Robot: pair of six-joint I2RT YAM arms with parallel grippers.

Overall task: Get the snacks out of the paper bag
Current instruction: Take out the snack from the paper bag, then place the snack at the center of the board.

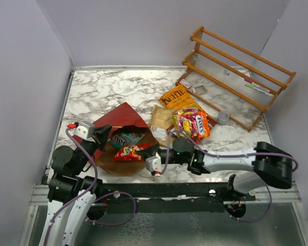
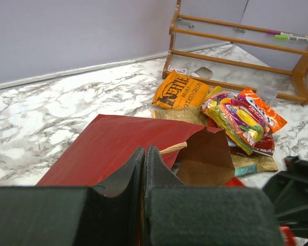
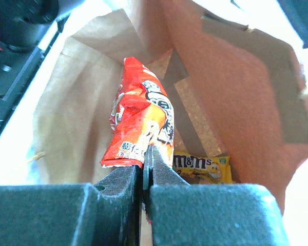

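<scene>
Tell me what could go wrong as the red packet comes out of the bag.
The right hand pinches the red packet only by its bottom edge, so it may slip free when pulled.
The left hand grips the paper bag just at its rim; a snag could tear it or drag the bag.
The yellow M&M's pack lies right beside the packet and might get pushed deeper.

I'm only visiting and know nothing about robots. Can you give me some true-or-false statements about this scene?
1. The right tool grips a red snack packet at the mouth of the paper bag. True.
2. The paper bag stands upright. False: it lies on its side on the table.
3. The Kettle chip bag is inside the paper bag. False: it lies outside, near the wooden rack.
4. A yellow M&M's pack lies inside the bag. True.
5. The left tool is wide open. False: it is shut on the bag's edge.
</scene>
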